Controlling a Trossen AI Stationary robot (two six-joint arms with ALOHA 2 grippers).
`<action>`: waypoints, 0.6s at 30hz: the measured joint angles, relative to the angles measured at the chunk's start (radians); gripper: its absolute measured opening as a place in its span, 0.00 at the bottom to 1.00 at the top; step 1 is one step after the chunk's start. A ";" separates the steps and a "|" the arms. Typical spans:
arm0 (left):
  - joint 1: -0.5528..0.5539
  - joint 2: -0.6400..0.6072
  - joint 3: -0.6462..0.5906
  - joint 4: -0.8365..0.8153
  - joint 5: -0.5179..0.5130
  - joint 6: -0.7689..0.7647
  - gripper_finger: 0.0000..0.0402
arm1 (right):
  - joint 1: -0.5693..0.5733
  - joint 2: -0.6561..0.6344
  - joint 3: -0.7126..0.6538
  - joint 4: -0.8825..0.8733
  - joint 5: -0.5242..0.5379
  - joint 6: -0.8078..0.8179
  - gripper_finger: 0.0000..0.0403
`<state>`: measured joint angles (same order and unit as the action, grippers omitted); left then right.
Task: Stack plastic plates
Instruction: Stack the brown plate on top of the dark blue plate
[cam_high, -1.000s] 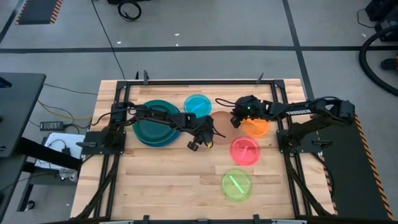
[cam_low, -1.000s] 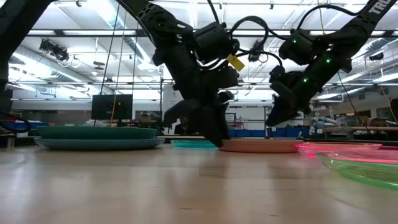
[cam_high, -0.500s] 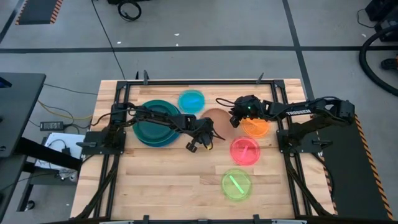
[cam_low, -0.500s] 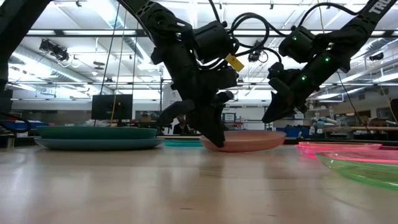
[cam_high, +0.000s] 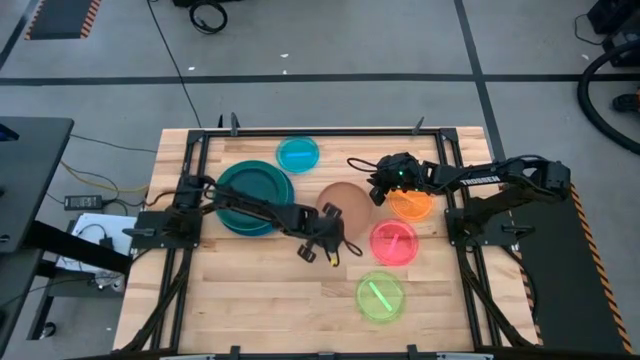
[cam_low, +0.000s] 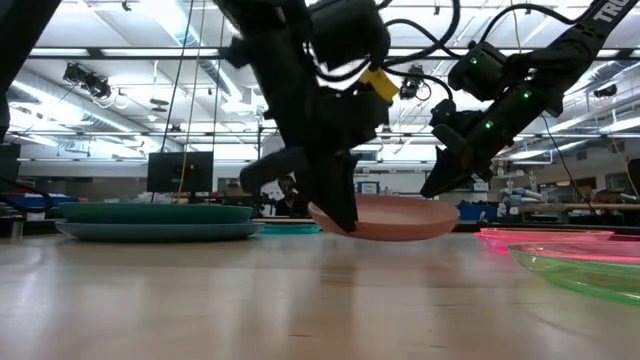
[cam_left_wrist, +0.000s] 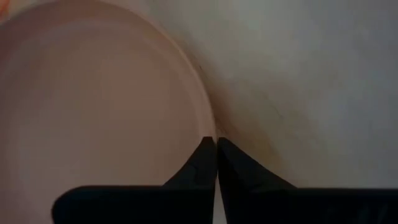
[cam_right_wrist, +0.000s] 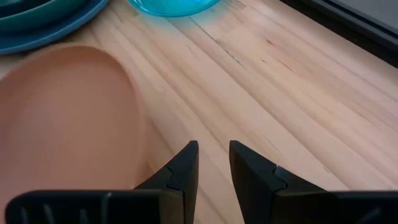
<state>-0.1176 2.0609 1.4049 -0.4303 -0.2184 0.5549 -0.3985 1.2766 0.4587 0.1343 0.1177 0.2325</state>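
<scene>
lifted now, brown plate (cam_low: 385, 218) rim pinched between left gripper (cam_left_wrist: 216, 149) jaws.

The right hand (cam_right_wrist: 212, 163) is hovering over the wooden bench (cam_right_wrist: 273, 81) with its two dark fingers (cam_right_wrist: 180, 171) standing slightly apart and nothing between them. The brown plate (cam_right_wrist: 68, 118) is held up just beside one finger, its rim close to that fingertip. Farther ahead of the hand, the edge of a translucent cyan plate (cam_right_wrist: 171, 6) is showing, with stacked teal and blue plates (cam_right_wrist: 43, 22) next to it beyond the brown plate.
</scene>
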 joint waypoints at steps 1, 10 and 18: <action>-0.010 0.000 0.015 -0.030 -0.018 -0.017 0.03 | 0.000 0.000 0.000 0.000 0.000 0.000 0.25; -0.076 -0.005 0.108 -0.252 -0.085 -0.188 0.03 | 0.018 0.000 0.000 0.003 0.002 0.005 0.25; -0.163 -0.065 0.108 -0.447 -0.186 -0.376 0.02 | 0.046 0.000 0.000 0.020 0.027 0.018 0.25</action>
<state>-0.2809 1.9954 1.5131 -0.8771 -0.4047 0.1788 -0.3520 1.2766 0.4583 0.1538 0.1452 0.2508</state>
